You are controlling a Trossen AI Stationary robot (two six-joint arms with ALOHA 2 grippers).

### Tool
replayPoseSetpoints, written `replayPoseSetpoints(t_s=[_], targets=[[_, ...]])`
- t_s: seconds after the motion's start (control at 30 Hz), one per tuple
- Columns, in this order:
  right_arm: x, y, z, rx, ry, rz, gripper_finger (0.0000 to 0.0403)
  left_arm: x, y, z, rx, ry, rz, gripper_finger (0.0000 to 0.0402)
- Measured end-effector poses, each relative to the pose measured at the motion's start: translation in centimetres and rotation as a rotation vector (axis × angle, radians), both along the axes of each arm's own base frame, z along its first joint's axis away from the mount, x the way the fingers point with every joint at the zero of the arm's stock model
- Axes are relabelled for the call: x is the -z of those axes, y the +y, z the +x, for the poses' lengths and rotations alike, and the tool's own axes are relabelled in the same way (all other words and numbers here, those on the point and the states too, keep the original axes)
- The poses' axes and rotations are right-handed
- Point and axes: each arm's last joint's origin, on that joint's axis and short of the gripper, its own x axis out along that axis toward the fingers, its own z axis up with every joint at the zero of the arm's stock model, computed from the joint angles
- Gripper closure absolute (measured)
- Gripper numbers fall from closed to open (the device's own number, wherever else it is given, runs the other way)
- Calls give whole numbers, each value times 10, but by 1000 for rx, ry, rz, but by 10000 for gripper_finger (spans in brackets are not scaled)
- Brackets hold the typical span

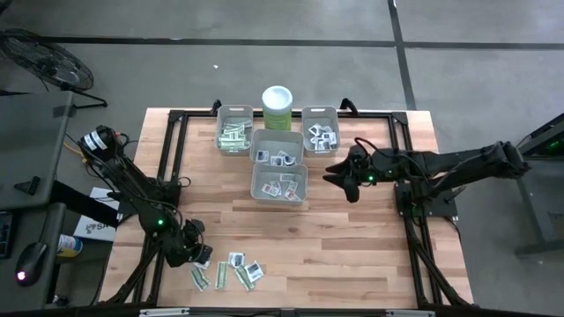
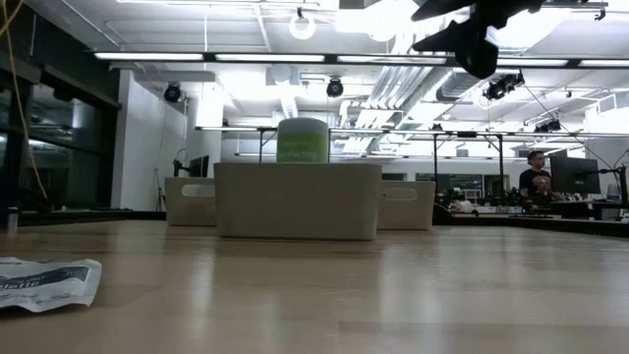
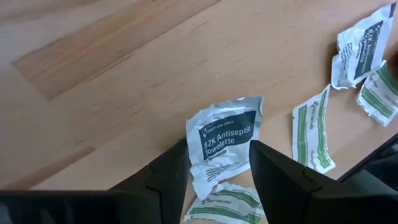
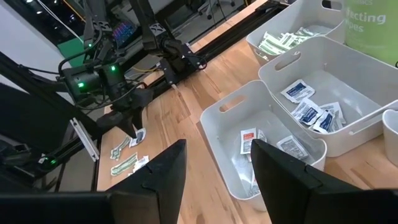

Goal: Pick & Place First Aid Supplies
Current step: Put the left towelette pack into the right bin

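Note:
Several loose packets lie flat on the wood at the table's near left: white squares with dark print (image 1: 238, 260) and green-white strips (image 1: 220, 276). My left gripper (image 1: 197, 254) is low over them and open. Its fingers stand on either side of a white antiseptic towelette packet (image 3: 225, 142) without touching it. A green-white strip (image 3: 311, 127) lies beside it. My right gripper (image 1: 344, 179) is open and empty, raised above the table to the right of the near bin (image 1: 279, 183). It also shows in the right wrist view (image 4: 214, 177).
Four grey bins stand at the far middle: one with green strips (image 1: 234, 132), one with white squares (image 1: 320, 132), and two more (image 1: 278, 148) in front holding white packets. A green white-lidded canister (image 1: 277, 106) stands behind them. One packet (image 2: 44, 280) shows in the low view.

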Motion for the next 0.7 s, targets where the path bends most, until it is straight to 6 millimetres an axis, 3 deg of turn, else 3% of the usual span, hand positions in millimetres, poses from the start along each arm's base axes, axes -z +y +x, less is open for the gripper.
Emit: replayPoseSetpoints(t_s=[0.17, 0.47, 0.7], targets=[[0, 4, 0, 10, -1, -10, 229, 1, 1, -1, -5, 13, 10, 263], [0, 10, -1, -5, -2, -8, 229, 2, 3, -2, 1, 31, 25, 390], [0, 17, -2, -28, -4, 17, 229, 1, 3, -2, 5, 23, 27, 399]])
